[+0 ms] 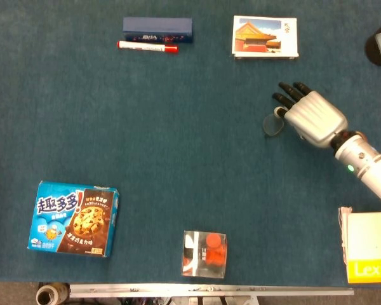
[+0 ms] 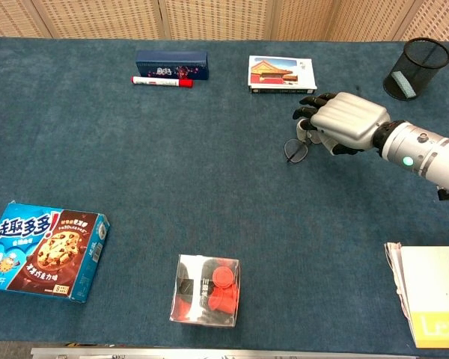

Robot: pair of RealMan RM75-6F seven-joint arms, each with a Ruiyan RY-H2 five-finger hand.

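My right hand (image 2: 344,123) pinches the glasses (image 2: 295,149), down at the tabletop (image 2: 209,172) toward its far right corner, one lens showing just left of and below my fingertips (image 1: 286,92), the postcard box (image 2: 281,73) beyond.

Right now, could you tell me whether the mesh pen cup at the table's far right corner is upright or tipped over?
Upright: the mesh pen cup stands on its base, open rim facing up.

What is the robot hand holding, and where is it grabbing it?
The right hand holds a pair of glasses, gripping the frame end under its fingers; one lens sticks out. The exact spot is hidden.
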